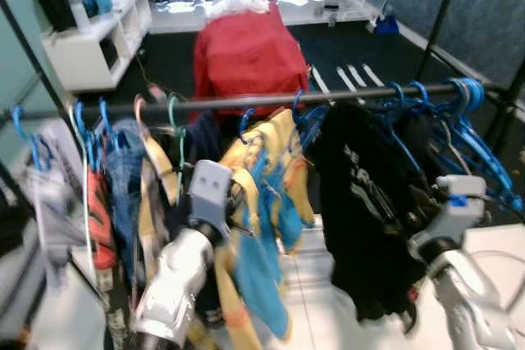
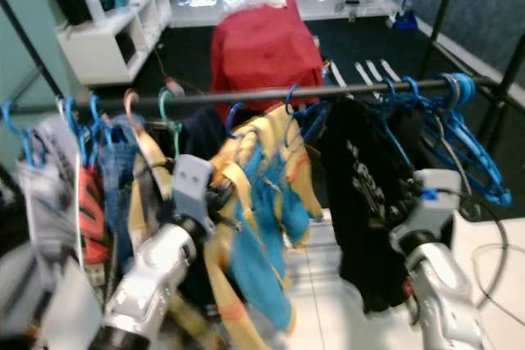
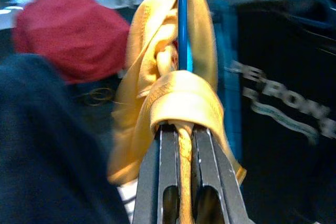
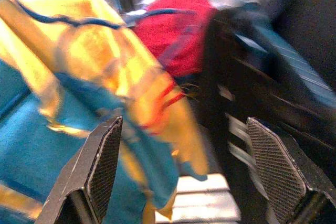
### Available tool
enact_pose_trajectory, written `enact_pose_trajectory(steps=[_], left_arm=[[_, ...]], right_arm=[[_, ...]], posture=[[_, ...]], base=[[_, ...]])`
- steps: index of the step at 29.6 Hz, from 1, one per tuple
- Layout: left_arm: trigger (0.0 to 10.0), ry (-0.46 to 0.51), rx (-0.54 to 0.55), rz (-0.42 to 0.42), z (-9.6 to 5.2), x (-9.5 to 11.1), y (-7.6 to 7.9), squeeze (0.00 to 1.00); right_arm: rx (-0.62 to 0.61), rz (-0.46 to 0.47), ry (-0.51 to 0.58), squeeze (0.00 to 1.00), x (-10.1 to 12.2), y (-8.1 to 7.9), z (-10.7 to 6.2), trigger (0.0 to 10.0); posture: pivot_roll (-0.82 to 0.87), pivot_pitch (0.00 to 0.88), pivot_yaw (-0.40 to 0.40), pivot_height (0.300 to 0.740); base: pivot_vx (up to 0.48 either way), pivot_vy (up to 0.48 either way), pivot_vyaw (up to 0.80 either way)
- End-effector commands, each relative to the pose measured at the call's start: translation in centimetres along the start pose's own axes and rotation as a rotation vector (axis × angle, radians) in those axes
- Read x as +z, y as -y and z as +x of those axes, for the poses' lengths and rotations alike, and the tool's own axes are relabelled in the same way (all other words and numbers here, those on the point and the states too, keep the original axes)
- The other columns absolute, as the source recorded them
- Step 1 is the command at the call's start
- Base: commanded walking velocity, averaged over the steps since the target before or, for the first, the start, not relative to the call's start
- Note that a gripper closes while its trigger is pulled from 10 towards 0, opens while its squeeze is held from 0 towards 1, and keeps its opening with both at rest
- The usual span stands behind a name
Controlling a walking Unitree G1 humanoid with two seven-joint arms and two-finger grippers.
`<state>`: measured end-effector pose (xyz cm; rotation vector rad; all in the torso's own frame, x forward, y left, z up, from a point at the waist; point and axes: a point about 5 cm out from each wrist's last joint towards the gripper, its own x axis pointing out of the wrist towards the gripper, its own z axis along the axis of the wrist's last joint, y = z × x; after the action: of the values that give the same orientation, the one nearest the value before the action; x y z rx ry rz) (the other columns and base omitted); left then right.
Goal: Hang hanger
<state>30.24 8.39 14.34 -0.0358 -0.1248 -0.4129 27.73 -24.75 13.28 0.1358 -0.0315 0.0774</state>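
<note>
A yellow and blue garment (image 1: 275,170) hangs on a blue hanger (image 3: 182,19) in the middle of the dark clothes rail (image 1: 344,96). The hanger's hook (image 1: 246,116) sits right at the rail; I cannot tell whether it rests on it. My left gripper (image 3: 182,129) reaches up from below left and is shut on a fold of the yellow garment just under the hanger's stem. My right gripper (image 4: 185,124) is open, with its pads (image 4: 105,166) wide apart, between the yellow garment and a black printed garment (image 1: 361,194).
Denim and other clothes (image 1: 123,170) crowd the rail's left part. Several bare blue hangers (image 1: 467,112) bunch at its right end. Behind the rack stands something under a red cover (image 1: 246,55), and a white shelf unit (image 1: 98,38) is at the far left.
</note>
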Motion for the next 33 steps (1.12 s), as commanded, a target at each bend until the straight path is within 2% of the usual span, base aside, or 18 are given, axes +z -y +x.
enact_pose_trajectory(steps=[1,4,15,28,30,32,33], left_arm=[[10.0,0.03,0.038,0.001,-0.4,0.3,-0.8,0.0],[10.0,0.034,0.049,-0.009,-0.3,0.4,-0.9,0.0],[10.0,-0.01,0.066,-0.003,-0.4,-0.2,-0.9,0.0],[10.0,-0.088,0.001,0.032,0.7,-1.2,1.0,0.0],[10.0,-0.094,-0.015,0.039,1.4,-0.9,1.9,0.0],[10.0,-0.094,-0.015,0.039,1.4,-0.9,1.9,0.0],[10.0,-0.085,-0.03,0.035,2.5,-0.3,2.8,0.0]], right_arm=[[0.027,0.016,-0.018,0.0,-0.5,-0.8,0.2,10.0],[0.026,0.016,-0.018,0.0,-0.5,-0.7,0.2,10.0],[0.021,0.02,-0.02,0.0,-0.6,-0.8,0.2,10.0],[0.014,0.02,-0.024,0.0,-0.7,-0.7,0.2,10.0],[0.013,0.02,-0.025,0.0,-0.7,-0.7,0.2,10.0],[0.013,0.02,-0.025,0.0,-0.7,-0.7,0.2,10.0],[0.011,0.02,-0.026,0.0,-0.7,-0.8,0.3,10.0]], posture=[[-0.12,0.0,0.026,0.74],[-0.12,0.0,0.026,0.74],[-0.12,0.0,0.031,0.74],[-0.13,0.0,0.034,0.74],[-0.13,0.0,0.033,0.74],[-0.13,0.0,0.033,0.74],[-0.13,0.0,0.035,0.74]], base=[[0.401,0.0,0.0],[0.361,0.0,0.0],[0.0,0.0,0.0],[0.0,0.0,0.0],[0.0,0.0,0.0],[0.0,0.0,0.0],[0.0,0.0,0.0]])
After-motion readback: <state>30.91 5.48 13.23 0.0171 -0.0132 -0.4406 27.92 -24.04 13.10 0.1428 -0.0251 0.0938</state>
